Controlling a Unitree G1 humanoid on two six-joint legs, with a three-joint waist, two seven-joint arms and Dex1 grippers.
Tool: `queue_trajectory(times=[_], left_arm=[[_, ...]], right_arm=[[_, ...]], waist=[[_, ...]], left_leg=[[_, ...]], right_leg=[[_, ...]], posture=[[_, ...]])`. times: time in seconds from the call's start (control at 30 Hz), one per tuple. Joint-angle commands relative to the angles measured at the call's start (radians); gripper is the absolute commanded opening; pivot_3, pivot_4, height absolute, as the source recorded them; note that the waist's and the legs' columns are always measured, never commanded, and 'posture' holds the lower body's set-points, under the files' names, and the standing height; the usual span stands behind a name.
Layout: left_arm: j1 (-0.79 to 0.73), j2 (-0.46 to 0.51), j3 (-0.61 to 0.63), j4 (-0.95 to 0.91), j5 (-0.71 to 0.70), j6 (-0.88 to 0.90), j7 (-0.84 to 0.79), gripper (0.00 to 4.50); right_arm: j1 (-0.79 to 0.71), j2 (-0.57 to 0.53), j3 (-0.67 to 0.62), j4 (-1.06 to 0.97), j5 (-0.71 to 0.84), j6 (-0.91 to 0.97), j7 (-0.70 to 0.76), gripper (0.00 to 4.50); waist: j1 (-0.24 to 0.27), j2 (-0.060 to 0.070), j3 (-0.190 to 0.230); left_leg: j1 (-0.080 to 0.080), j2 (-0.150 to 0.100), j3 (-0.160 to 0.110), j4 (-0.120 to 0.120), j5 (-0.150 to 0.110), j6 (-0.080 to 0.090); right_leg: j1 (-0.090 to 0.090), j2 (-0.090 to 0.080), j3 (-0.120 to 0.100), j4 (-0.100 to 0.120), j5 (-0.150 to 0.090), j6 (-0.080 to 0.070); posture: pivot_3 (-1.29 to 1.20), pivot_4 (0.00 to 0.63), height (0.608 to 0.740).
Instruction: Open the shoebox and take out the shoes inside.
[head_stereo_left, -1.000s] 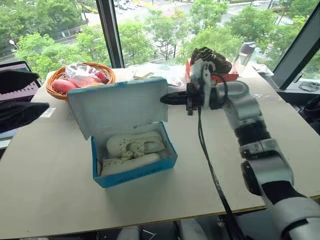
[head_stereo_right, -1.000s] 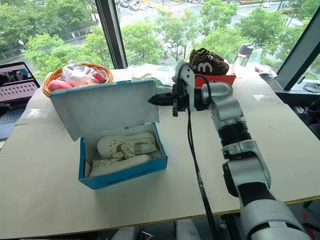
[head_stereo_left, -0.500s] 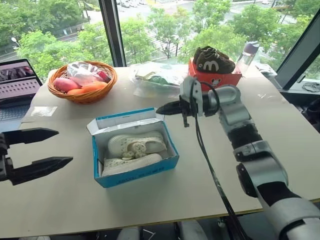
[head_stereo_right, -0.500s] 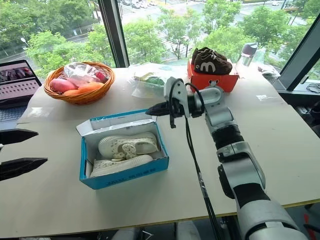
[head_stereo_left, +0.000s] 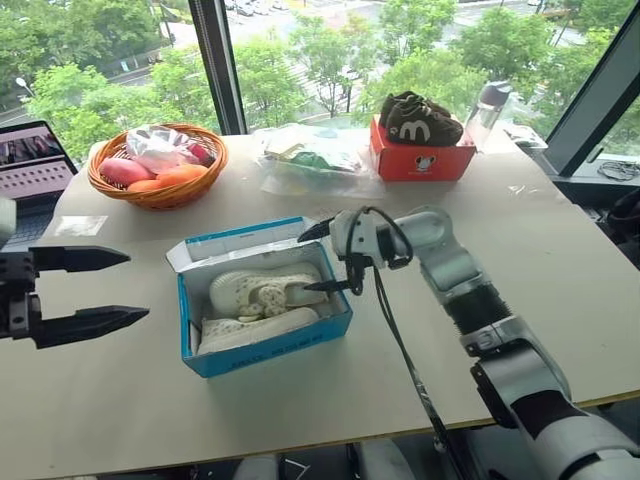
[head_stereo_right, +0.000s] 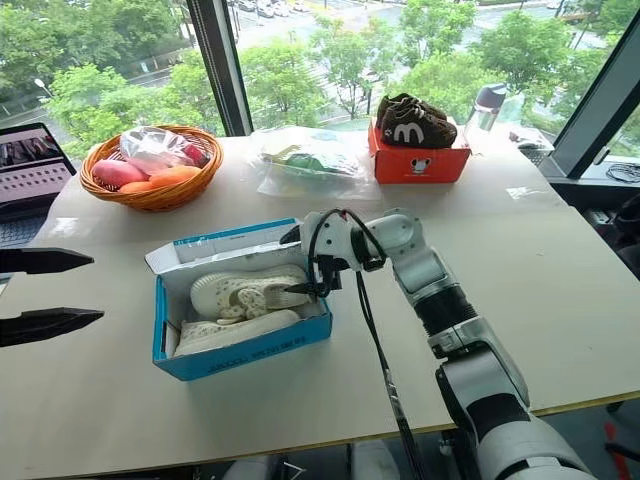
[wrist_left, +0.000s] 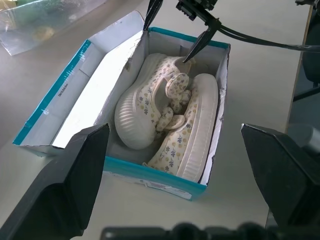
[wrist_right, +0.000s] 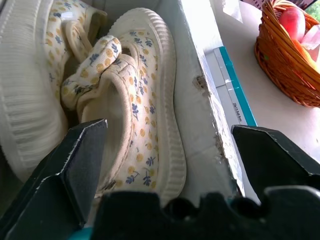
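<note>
Two shoes (head_stereo_left: 262, 297) lie exposed in the shoebox (head_stereo_left: 262, 300) mid-counter (head_stereo_left: 560, 270), its lid now folded flat toward twelve o'clock; the right hand (head_stereo_left: 322, 257) has let go, spread wide, one finger dipping inside; the left hand (head_stereo_left: 95, 290) waits wide at nine o'clock; extraction comes next.
</note>
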Motion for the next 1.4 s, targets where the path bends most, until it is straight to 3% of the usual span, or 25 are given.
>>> queue_trajectory(times=[0.03,0.17,0.27,0.63,0.8,1.07,1.4], left_arm=[[-0.016,0.011,0.002,0.006,0.024,-0.025,-0.010,4.50],[-0.024,0.008,-0.016,0.016,0.036,-0.037,-0.016,4.50],[-0.034,0.007,-0.040,0.028,0.045,-0.052,-0.015,4.50],[-0.100,0.017,-0.126,0.068,0.063,-0.082,-0.011,4.50],[-0.133,0.007,-0.122,0.072,0.039,-0.061,-0.001,4.50],[-0.113,-0.001,-0.113,0.059,0.061,-0.059,-0.007,4.50],[-0.137,0.001,-0.150,0.075,0.058,-0.071,0.002,4.50]], right_arm=[[-0.022,0.015,0.000,0.011,-0.033,-0.069,-0.060,4.47],[-0.014,0.022,0.008,0.005,-0.039,-0.063,-0.066,4.47],[-0.005,0.018,0.007,-0.010,-0.041,-0.062,-0.065,3.79],[0.007,0.012,0.030,-0.039,-0.071,-0.082,-0.082,0.01],[0.016,0.023,0.022,-0.060,-0.048,-0.065,-0.083,0.01],[0.001,0.108,-0.124,-0.107,0.113,0.054,-0.187,0.01],[-0.032,0.096,-0.229,-0.122,0.223,0.198,-0.224,0.01]], waist=[[0.000,0.000,0.000],[-0.001,0.000,0.000],[-0.003,0.000,0.000],[-0.001,0.000,0.000],[-0.001,0.000,0.000],[0.000,0.000,0.000],[0.001,0.000,0.000]], left_leg=[[0.000,0.000,0.000,0.000,0.000,0.000],[0.001,0.000,0.000,0.000,0.000,0.000],[0.001,0.000,0.000,0.000,0.000,0.000],[0.001,0.001,-0.001,0.000,0.000,0.000],[0.001,0.001,-0.001,0.000,0.000,0.000],[0.000,0.002,-0.002,0.000,0.000,0.000],[0.000,0.001,-0.002,0.000,0.000,0.000]], right_leg=[[0.000,0.000,0.000,0.000,0.000,0.000],[0.001,0.000,0.000,0.000,0.000,0.000],[0.001,0.001,0.000,0.001,0.000,0.000],[0.001,0.001,0.000,0.001,0.000,0.000],[0.001,0.001,0.000,0.001,0.000,0.000],[-0.001,0.002,0.000,0.001,0.000,0.000],[-0.001,0.002,0.000,0.001,0.000,-0.001]], posture=[[0.00,0.150,0.740],[0.00,0.150,0.740],[0.00,0.150,0.740],[0.00,0.150,0.740],[0.00,0.150,0.740],[0.00,0.150,0.740],[0.00,0.150,0.740]])
